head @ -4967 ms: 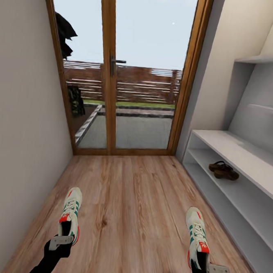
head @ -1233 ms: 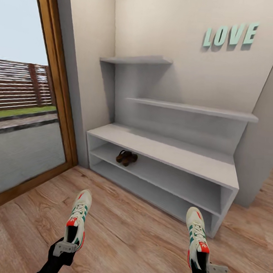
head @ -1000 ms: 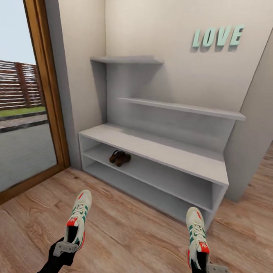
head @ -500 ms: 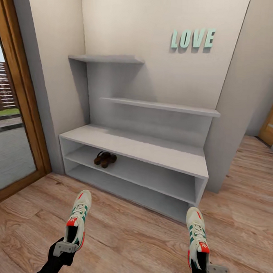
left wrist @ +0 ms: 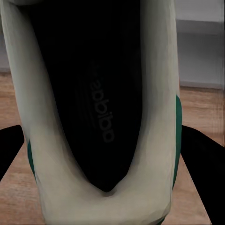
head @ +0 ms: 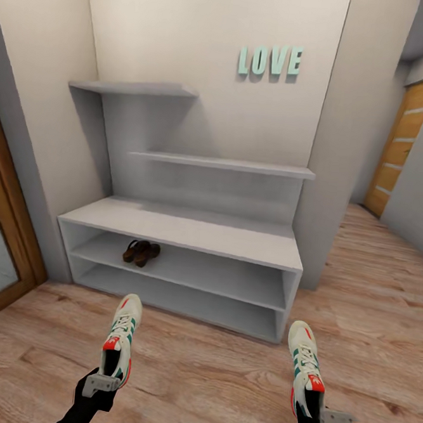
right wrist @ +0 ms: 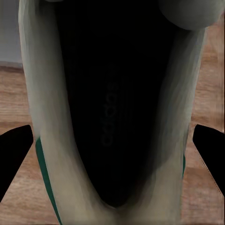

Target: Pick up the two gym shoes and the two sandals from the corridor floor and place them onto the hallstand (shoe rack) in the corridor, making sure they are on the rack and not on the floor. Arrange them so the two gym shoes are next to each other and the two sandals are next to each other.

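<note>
I hold one gym shoe in each hand above the corridor floor [head: 211,377]. My left gripper [head: 110,366] is shut on the heel of the left gym shoe [head: 121,335], whose dark inside [left wrist: 101,93] I see up close. My right gripper [head: 311,397] is shut on the heel of the right gym shoe [head: 306,359], its opening [right wrist: 112,103] close before the wrist camera. Straight ahead stands the pale grey hallstand [head: 191,230]. The two sandals [head: 141,252] lie side by side on its upper open tier, toward its left end.
Two staggered wall shelves [head: 221,164] rise above the hallstand, under mint LOVE letters [head: 270,61]. A wooden door frame [head: 7,221] stands at the left edge. A wooden door [head: 404,144] sits down the corridor at the right. Open plank floor lies between me and the hallstand.
The view has swung right, away from the glass door: the hallstand has shifted left and now faces me squarely. Both grippers and the shoes keep their places in the picture.
</note>
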{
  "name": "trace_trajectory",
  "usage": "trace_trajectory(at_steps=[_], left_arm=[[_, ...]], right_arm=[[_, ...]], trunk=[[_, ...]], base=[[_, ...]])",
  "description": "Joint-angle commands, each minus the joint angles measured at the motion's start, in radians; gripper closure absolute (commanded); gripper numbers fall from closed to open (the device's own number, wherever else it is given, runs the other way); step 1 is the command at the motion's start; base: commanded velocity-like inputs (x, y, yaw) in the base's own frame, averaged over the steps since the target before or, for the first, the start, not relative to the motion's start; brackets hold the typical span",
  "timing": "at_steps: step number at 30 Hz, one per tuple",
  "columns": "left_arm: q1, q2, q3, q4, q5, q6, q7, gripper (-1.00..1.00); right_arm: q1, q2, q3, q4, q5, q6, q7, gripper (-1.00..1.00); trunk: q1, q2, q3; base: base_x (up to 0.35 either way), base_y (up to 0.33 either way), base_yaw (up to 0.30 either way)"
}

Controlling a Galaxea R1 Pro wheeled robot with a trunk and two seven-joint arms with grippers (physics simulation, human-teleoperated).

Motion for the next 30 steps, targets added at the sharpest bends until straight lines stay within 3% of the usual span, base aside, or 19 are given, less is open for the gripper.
trace_trajectory(at_steps=[1, 24, 30], left_arm=[[-0.001, -0.001, 0.008, 0.0, -0.009, -0.004, -0.007, 1.0], [-0.001, -0.002, 0.01, 0.0, -0.007, -0.004, -0.006, 1.0], [-0.001, -0.005, 0.009, 0.0, -0.012, -0.002, 0.002, 1.0]], right_arm=[[-0.001, 0.0, -0.002, 0.001, -0.009, -0.003, 0.008, 1.0], [-0.001, 0.0, -0.002, 0.001, -0.01, -0.003, 0.007, 1.0], [-0.001, 0.0, -0.002, 0.0, -0.011, -0.004, 0.007, 1.0]], trunk=[[0.0, 0.0, -0.001], [0.0, 0.0, 0.009], [0.0, 0.0, 0.009]], base=[[0.002, 0.002, -0.26], [0.0, 0.021, -0.259], [0.0, 0.002, -0.071]])
